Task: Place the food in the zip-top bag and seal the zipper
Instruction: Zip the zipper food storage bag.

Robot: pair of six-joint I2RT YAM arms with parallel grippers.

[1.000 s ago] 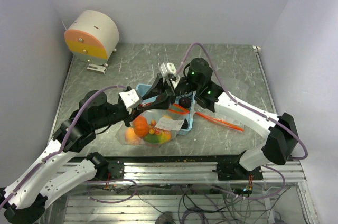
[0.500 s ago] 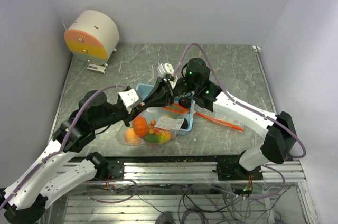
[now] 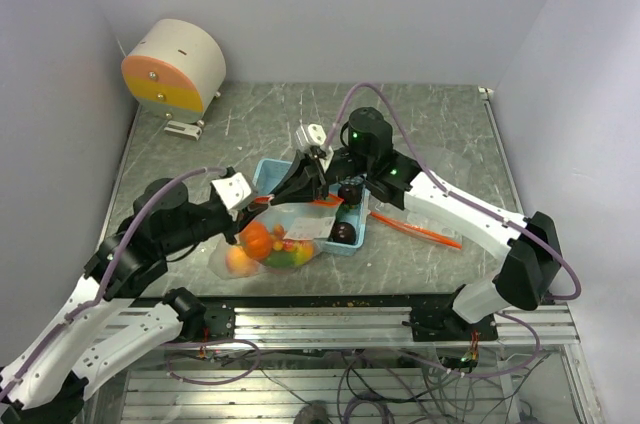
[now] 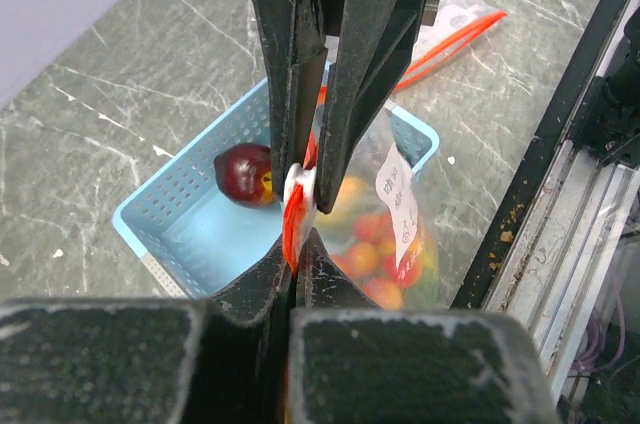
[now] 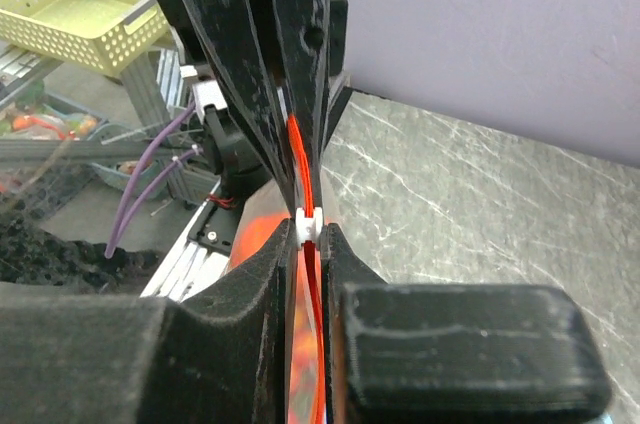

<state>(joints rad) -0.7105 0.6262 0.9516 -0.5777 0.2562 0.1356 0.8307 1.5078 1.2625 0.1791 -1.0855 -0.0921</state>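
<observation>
My left gripper [image 4: 292, 259] and right gripper [image 5: 310, 244], tip to tip, both pinch the orange zipper [image 5: 303, 159], and the bag [image 4: 395, 206] of food [image 3: 268, 244] hanging under them still overlaps the basket [image 4: 165, 219], so sealing looks underway, but two dark fruits sit left out beyond.

The zip-top bag [image 3: 290, 234] sits near desk [image 3: 430, 134] centre with food [image 3: 262, 242] inside it, overlapping the basket [image 3: 268, 172] on its near-left side. Two food pieces lie in the basket. A second bag [image 3: 420, 231] lies to the basket's right. A drum-shaped unit [image 3: 175, 66] stands at the far-left corner.
</observation>
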